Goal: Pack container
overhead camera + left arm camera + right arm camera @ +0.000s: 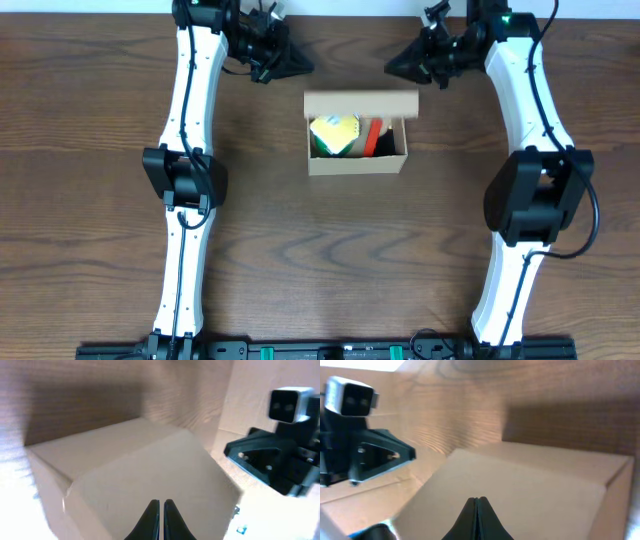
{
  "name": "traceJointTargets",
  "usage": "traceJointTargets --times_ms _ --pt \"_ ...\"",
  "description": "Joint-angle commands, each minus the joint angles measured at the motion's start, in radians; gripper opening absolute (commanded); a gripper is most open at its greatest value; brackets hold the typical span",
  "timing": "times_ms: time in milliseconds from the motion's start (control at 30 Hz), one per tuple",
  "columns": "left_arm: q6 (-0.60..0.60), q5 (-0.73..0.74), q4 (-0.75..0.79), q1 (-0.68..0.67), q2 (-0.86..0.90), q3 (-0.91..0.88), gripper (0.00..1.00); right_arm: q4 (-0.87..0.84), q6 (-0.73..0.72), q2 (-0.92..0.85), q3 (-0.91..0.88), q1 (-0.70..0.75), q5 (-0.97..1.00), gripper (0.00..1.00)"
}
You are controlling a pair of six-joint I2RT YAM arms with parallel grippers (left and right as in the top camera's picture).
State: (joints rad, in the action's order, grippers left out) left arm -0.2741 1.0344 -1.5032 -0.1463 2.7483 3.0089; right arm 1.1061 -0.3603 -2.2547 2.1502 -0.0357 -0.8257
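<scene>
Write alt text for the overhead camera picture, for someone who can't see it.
A small tan cardboard box sits open on a dark wooden table, its flap lid open at the back, holding a yellow and green item and a red item. Two white robot arms flank it, the left gripper and right gripper near its far corners.

The container [356, 164] lies open above, flap [360, 104] behind.
</scene>
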Motion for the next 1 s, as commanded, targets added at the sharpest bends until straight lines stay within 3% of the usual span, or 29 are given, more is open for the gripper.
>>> traceJointTargets --times_ms 0,100,267,667,967 --pt "0.07 -0.082 -0.074 -0.001 -0.003 0.077 0.06 0.042 0.063 0.075 0.012 -0.031 0.122 0.01" --pt "0.1 -0.138 -0.177 -0.006 -0.003 0.135 0.06 0.101 0.074 0.118 0.012 -0.06 0.238 0.01" --pt "0.117 -0.207 -0.187 -0.037 -0.064 0.133 0.06 0.195 0.078 0.203 0.012 -0.117 0.436 0.01" --pt "0.163 -0.946 -0.187 -0.29 -0.34 0.08 0.06 0.404 0.108 0.257 0.012 -0.201 0.657 0.01" --pt "0.214 -0.966 -0.187 -0.296 -0.497 -0.269 0.06 0.399 0.115 0.257 0.011 -0.224 0.72 0.01"
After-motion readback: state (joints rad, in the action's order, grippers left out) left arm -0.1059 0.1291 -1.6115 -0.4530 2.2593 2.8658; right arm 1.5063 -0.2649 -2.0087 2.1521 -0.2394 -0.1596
